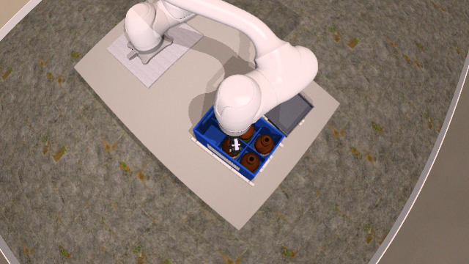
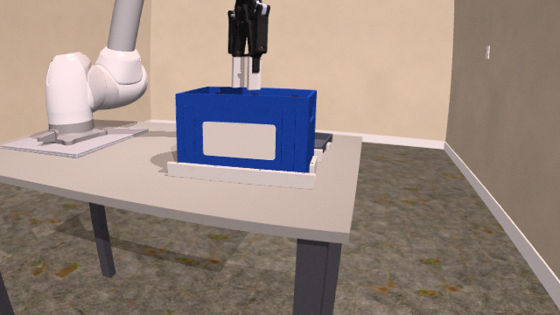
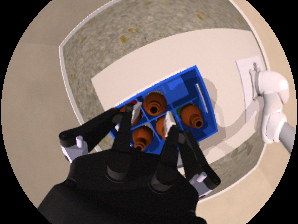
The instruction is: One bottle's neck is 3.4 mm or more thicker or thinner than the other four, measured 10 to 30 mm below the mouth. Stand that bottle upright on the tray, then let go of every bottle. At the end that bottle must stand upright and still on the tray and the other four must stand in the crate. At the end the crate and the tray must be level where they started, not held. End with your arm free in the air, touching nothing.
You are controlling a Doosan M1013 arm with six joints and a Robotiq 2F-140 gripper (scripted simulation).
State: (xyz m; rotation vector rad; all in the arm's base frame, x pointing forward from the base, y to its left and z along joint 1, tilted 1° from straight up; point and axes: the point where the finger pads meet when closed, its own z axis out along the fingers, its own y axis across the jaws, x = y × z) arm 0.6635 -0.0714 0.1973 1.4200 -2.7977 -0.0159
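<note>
The blue crate (image 1: 199, 133) (image 2: 188, 131) (image 3: 201, 84) stands on the table with brown bottles upright in its cells. Three show plainly in the top view: one on the right (image 1: 264, 144), one at the front (image 1: 250, 161) and one partly under the arm (image 1: 249, 132). My gripper (image 1: 235, 145) (image 2: 246, 85) (image 3: 153, 112) points straight down over another bottle (image 3: 141, 137). Its fingertips are at the height of the crate's rim, one on each side of that bottle's mouth. The fingers stand partly apart and do not clamp it. The dark tray (image 1: 289, 111) (image 2: 323, 140) lies behind the crate with nothing on it.
The crate sits in a white base frame (image 2: 241, 175) near the table's right edge. The crate's left cell (image 1: 209, 130) holds no bottle. The arm's wrist partly hides the crate's back cells in the top view. The robot base (image 1: 146, 44) (image 2: 70, 114) stands at the far left.
</note>
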